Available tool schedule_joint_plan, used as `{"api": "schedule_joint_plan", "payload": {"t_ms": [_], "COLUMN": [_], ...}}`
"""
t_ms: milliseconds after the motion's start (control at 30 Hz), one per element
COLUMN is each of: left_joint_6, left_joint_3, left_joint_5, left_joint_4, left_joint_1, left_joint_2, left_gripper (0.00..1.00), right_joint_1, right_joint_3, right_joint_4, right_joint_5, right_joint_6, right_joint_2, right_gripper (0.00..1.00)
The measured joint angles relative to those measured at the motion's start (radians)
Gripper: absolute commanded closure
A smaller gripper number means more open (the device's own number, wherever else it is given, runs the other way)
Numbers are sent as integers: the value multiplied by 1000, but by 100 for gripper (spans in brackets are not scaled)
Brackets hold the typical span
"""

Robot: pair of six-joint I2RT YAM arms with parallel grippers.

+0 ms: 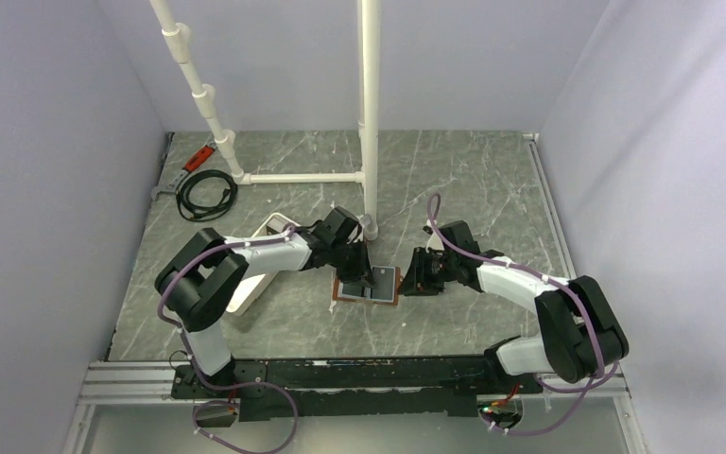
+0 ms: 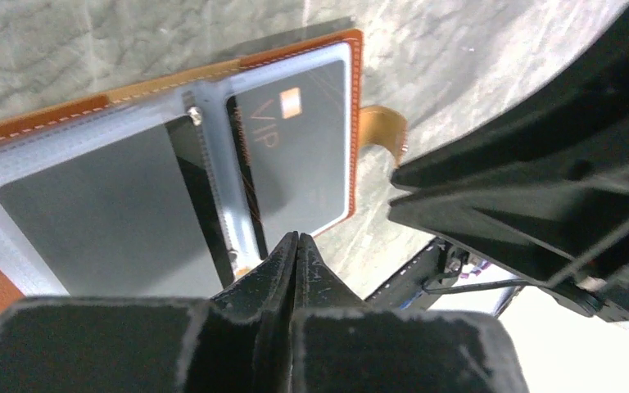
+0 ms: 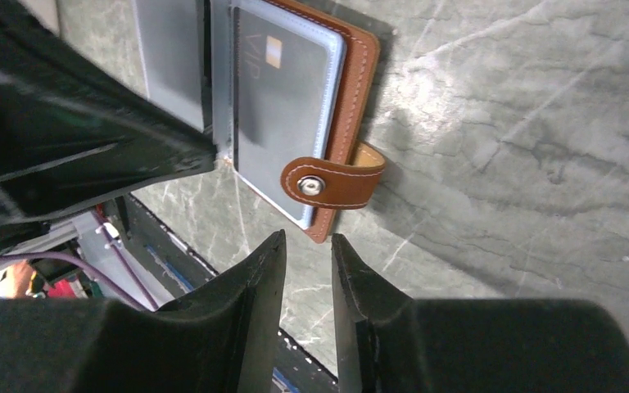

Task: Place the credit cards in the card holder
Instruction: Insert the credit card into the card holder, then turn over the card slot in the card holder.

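Observation:
The brown card holder lies open on the table between my two grippers. In the left wrist view its orange-brown border frames clear plastic sleeves. A dark grey card marked VIP sits in one sleeve and a plain grey card in the sleeve beside it. My left gripper hovers over the holder's near edge, shut, with nothing between its fingers. My right gripper stands open by a narrow gap and is empty, just short of the holder's snap strap. The VIP card also shows there.
A long white tray lies under the left arm. A white pipe frame rises just behind the holder. A black cable coil and a red tool lie at the back left. A black rail runs along the near edge.

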Motion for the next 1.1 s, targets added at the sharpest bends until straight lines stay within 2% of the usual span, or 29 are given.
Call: {"api": "schedule_joint_plan", "payload": {"t_ms": [400,733,1100], "left_joint_6": [7,5,2], "left_joint_3": [4,-8,-18], "left_joint_5": [-33,-42,-35], "left_joint_4": [-7,16,34], "left_joint_1": [0,0,2], "left_joint_2": [61,72,72], "left_gripper": [100,100,100], "right_joint_1": [0,0,4], "right_joint_3": [0,0,0], "right_joint_4": [72,103,116], "right_joint_5": [-79,-93,-103], "right_joint_6": [31,39,46], "right_joint_2": [11,84,78], "right_gripper": [70,69,69]}}
